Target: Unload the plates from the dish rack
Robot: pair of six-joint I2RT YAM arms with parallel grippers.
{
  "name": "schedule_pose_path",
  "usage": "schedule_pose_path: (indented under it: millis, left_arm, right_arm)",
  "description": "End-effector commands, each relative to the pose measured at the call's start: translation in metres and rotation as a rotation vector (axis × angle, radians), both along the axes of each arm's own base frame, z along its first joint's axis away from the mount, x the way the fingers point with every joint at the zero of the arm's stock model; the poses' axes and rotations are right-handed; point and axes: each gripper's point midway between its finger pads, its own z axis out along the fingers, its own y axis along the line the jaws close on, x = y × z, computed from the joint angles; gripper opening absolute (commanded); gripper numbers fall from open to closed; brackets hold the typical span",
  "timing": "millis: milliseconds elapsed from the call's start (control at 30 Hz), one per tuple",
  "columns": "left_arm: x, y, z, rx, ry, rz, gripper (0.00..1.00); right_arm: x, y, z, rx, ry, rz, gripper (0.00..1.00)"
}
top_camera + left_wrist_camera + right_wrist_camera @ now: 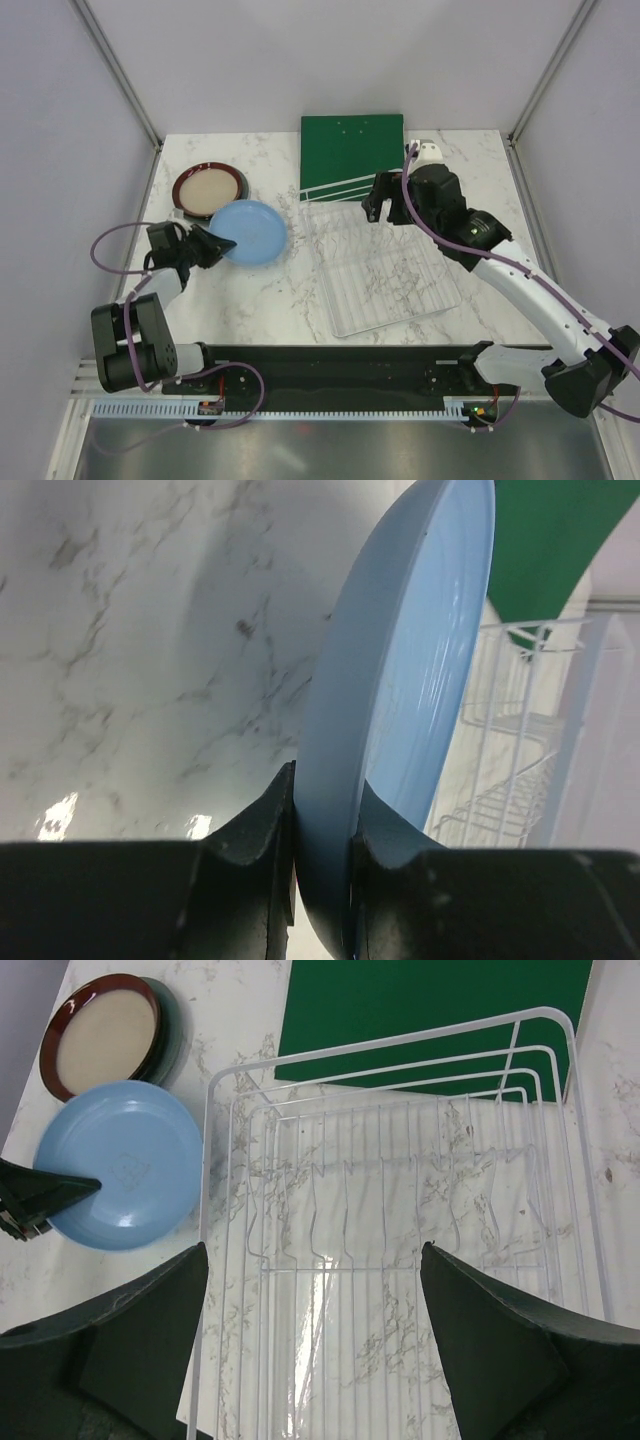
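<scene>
Left fingers [255,860] pinch just the rim of the round light blue plate [250,232], left of the white wire dish rack [385,270]; that thin hold could slip, knocking the red-brown-rimmed plate stack [208,188] beside it. Right fingers [120,1340] gape empty over the rack.

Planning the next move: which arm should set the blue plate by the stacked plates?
Left. The left claw grips the blue plate beside the stack; the right claw hangs open over the rack.

Left gripper [207,245], centre-left in the top view, pinches the blue plate [255,232]; right gripper [378,207], upper middle, hangs with jaws wide apart.
</scene>
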Motion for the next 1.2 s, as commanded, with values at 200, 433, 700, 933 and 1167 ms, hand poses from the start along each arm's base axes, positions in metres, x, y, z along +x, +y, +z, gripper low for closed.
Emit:
schedule_pose_path:
  millis: [200, 433, 700, 933, 1167]
  left_arm:
    - [0.109, 0.064, 0.094, -0.014, -0.243, 0.108, 0.02]
    - [0.152, 0.115, 0.078, -0.064, -0.231, 0.192, 0.02]
    - [0.195, 0.135, 0.054, -0.133, -0.216, 0.196, 0.02]
    - [0.208, 0.138, 0.054, -0.146, -0.21, 0.172, 0.46]
    - [0.188, 0.136, 0.049, -0.074, -0.145, 0.166, 0.61]
  right_arm:
    - [0.012, 0.001, -0.016, -0.043, 0.021, 0.009, 0.93]
    - [0.026, -0.002, -0.032, -0.08, 0.048, 0.012, 0.93]
    - [0.049, 0.005, -0.056, -0.086, 0.097, 0.033, 0.93]
    - [0.057, 0.005, -0.06, -0.07, 0.107, 0.026, 0.93]
    - [0.053, 0.003, -0.052, -0.046, 0.094, 0.019, 0.93]
